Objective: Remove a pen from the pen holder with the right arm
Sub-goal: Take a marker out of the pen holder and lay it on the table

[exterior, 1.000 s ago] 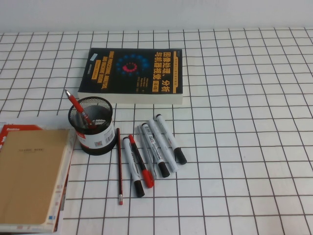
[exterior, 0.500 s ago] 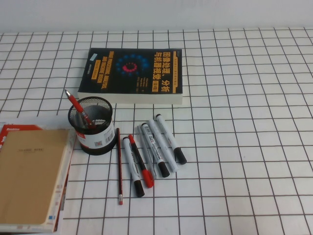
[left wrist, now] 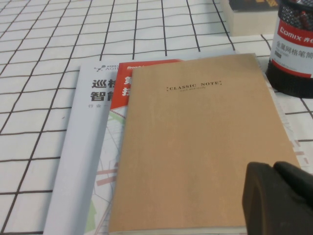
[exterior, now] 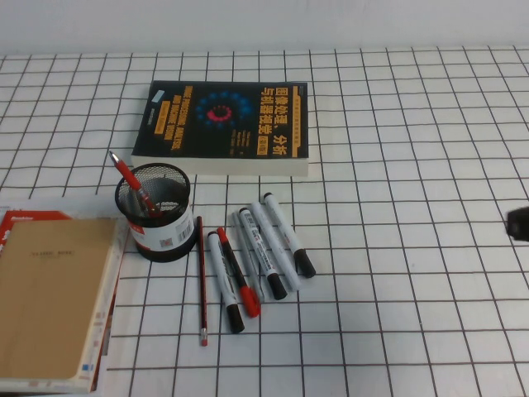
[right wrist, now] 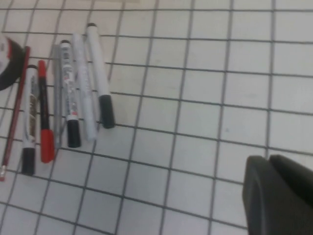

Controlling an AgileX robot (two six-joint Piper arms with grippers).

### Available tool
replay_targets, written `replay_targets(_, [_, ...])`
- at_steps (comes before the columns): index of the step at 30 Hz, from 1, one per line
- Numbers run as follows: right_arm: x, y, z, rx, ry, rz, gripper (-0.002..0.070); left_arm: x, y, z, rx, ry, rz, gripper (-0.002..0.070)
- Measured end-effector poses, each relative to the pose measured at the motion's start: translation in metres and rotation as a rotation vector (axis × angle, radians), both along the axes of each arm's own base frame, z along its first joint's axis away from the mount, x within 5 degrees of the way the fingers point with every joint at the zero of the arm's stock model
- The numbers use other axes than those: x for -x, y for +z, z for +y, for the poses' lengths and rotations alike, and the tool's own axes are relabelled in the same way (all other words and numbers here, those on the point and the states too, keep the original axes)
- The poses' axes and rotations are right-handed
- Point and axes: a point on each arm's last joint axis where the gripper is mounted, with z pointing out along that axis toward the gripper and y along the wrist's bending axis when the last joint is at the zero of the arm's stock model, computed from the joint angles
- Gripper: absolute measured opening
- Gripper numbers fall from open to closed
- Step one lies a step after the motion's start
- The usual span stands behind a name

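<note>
My right tool [exterior: 519, 223], pinched shut, hung well right of the pen holder [exterior: 157, 223]; the red pen [exterior: 131, 180] leaned inside it. Arriving closed could topple that holder, I judged — or sweep the markers [exterior: 269, 244] beside it. My left tool [left wrist: 273, 169], shut, hovered over the notebook [left wrist: 195, 147] alongside.

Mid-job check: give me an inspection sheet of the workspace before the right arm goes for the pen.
Surface: gridded white table cover, flat.
Job's things: black mesh pen holder upright; one red pen leaning in it.
Clutter: dark book behind the holder; tan notebook on booklets; pencil and markers lying beside the holder.
End effectors: right end effector shut, at the table's right edge, far from the holder; left end effector shut, above the notebook.
Cables: nothing seen.
Surroundings: plain pale wall.
</note>
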Motion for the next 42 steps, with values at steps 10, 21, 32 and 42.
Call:
replay_targets(10, [-0.045,0.014,0.131,-0.019,0.385,-0.155,-0.0011,0.000,0.000,0.000,0.000,0.000,0.000,-0.0004])
replay_targets(21, [-0.059,0.004,0.270,-0.046,0.645,-0.376,0.0328,0.000,0.000,0.000,0.000,0.000,0.000,-0.0004])
replay_targets(32, [-0.096,-0.034,0.330,-0.036,0.620,-0.515,0.0372,0.000,0.000,0.000,0.000,0.000,0.000,-0.0004])
replay_targets(42, [-0.127,-0.049,0.361,-0.021,0.626,-0.586,0.0373,0.000,0.000,0.000,0.000,0.000,0.000,-0.0004])
